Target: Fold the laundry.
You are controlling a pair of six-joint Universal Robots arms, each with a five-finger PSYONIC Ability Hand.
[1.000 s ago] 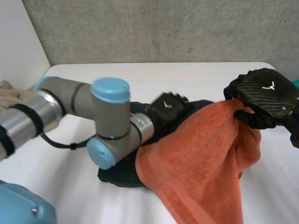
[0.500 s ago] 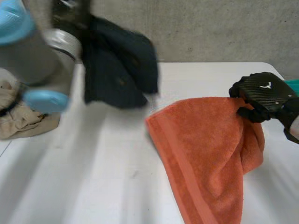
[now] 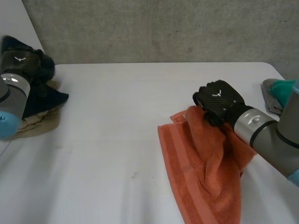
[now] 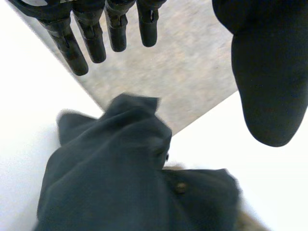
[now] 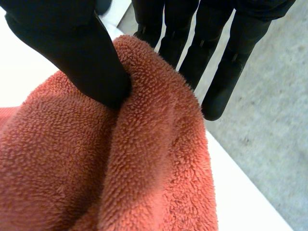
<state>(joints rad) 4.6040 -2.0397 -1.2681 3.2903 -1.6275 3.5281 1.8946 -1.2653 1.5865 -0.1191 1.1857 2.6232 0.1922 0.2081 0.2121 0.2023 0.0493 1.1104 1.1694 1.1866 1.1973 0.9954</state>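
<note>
An orange towel [image 3: 205, 172] lies crumpled on the white table [image 3: 117, 140] at the right. My right hand [image 3: 218, 100] holds its upper edge, and in the right wrist view the thumb [image 5: 82, 53] pinches a fold of the towel [image 5: 144, 168] against the fingers. At the far left, my left hand [image 3: 21, 63] hovers with straight, spread fingers [image 4: 91, 38] over a dark navy garment [image 3: 46, 100]. That garment [image 4: 110, 183] sits loose below the palm, apart from the fingers.
A beige cloth pile [image 3: 39, 123] lies under the dark garment at the table's left edge. Grey and teal cloths [image 3: 278, 91] sit at the right edge. A concrete wall runs behind the table.
My left arm swung the dark garment from the table's middle to the far-left pile and let it go. My right hand moved left and down with the towel.
</note>
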